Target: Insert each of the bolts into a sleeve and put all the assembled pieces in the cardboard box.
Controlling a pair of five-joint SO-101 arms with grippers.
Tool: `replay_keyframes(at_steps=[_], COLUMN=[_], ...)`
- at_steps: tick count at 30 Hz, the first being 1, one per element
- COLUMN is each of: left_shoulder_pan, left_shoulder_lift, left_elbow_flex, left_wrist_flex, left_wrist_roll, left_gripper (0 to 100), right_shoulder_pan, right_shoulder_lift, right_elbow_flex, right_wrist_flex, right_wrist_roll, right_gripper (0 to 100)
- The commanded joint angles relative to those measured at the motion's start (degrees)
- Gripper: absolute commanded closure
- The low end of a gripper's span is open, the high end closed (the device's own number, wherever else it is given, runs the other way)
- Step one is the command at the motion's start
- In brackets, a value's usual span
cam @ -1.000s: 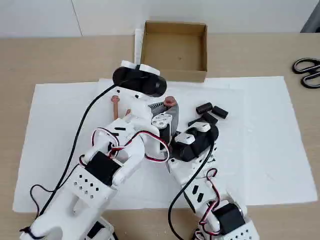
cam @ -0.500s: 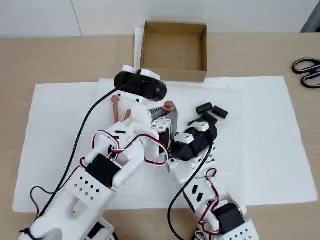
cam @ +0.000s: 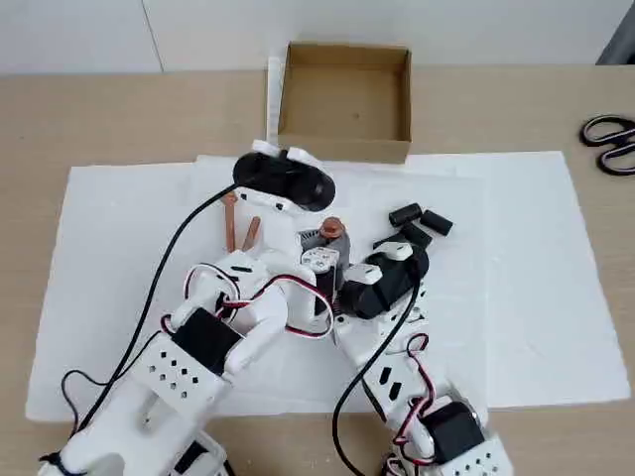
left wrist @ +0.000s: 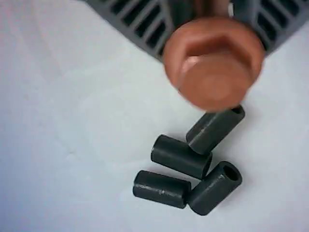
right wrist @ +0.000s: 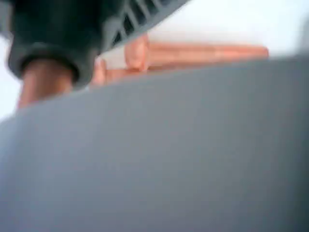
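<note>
My left gripper point(cam: 329, 236) is shut on a copper bolt point(cam: 331, 226), its round head point(left wrist: 212, 63) sitting close between the grey ribbed fingers point(left wrist: 135, 19). My right gripper point(cam: 337, 262) meets it at the middle of the paper, shut on a black sleeve point(right wrist: 43, 38). The bolt's shaft point(right wrist: 35, 89) sticks out of that sleeve. Two more bolts point(cam: 240, 228) point(right wrist: 193, 52) lie on the paper to the left. Several loose sleeves point(cam: 419, 224) point(left wrist: 193, 164) lie to the right. The cardboard box point(cam: 345, 149) stands open at the back.
A white paper sheet point(cam: 516, 288) covers the working area of the wooden table. Scissors point(cam: 610, 139) lie at the far right edge. Both arms and their cables crowd the front middle; the paper's far right part is free.
The left gripper with the bolt has moved toward the front of the table, closing on the right gripper. The right arm has hardly shifted.
</note>
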Motion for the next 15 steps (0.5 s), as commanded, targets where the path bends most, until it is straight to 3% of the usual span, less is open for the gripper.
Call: replay_keyframes(at_steps=[1, 15], left_shoulder_pan=[-0.3, -0.2], left_shoulder_lift=[-0.2, -0.3], left_elbow_flex=[2.0, 4.1], left_wrist_flex=[0.5, 0.9], left_wrist_roll=[0.1, 0.1], left_gripper=[99, 97], right_shoulder_pan=[0.8, 0.8], right_shoulder_lift=[-0.8, -0.8], right_elbow_flex=[-0.5, -0.5], right_wrist_flex=[-1.5, -1.5], right_wrist_roll=[-0.4, -0.4], right_gripper=[99.5, 99.5])
